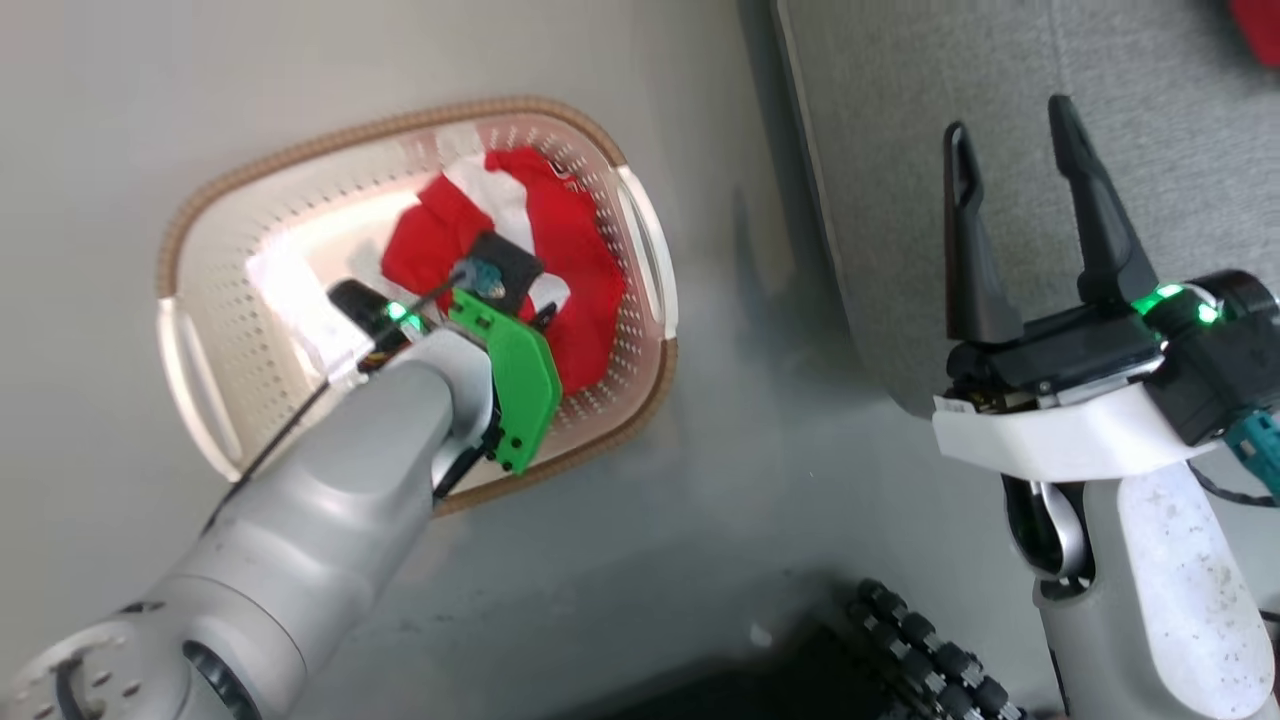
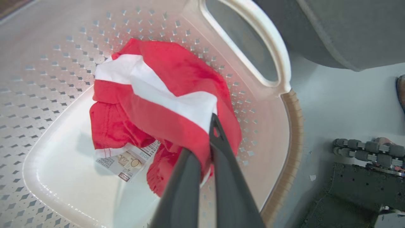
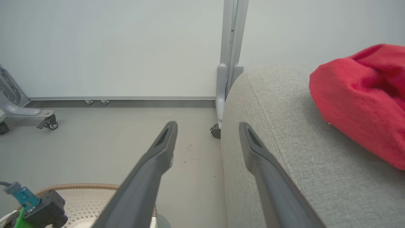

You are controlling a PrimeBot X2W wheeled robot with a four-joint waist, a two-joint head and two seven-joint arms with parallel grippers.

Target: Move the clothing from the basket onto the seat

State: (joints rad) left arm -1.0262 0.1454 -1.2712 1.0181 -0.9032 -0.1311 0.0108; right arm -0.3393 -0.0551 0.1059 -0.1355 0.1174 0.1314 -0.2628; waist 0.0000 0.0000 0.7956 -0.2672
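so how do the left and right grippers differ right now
The left gripper is shut on the red garment; the right gripper is open and holds nothing. The left gripper reaches down into the basket; the right gripper hangs by the edge of the seat. Both have two long dark fingers.

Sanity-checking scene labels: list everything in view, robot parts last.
striped garment: one, red with white stripe, bunched in the basket
second garment: one, red, on the seat
basket: one, cream with brown rim, on the floor beside the seat
paper label: one, white, basket bottom, partly under the striped garment
seat: one, grey
partition post: one, pale grey, behind the seat corner
left gripper: dark, shut on the striped garment
right gripper: dark, open, empty, at the seat edge
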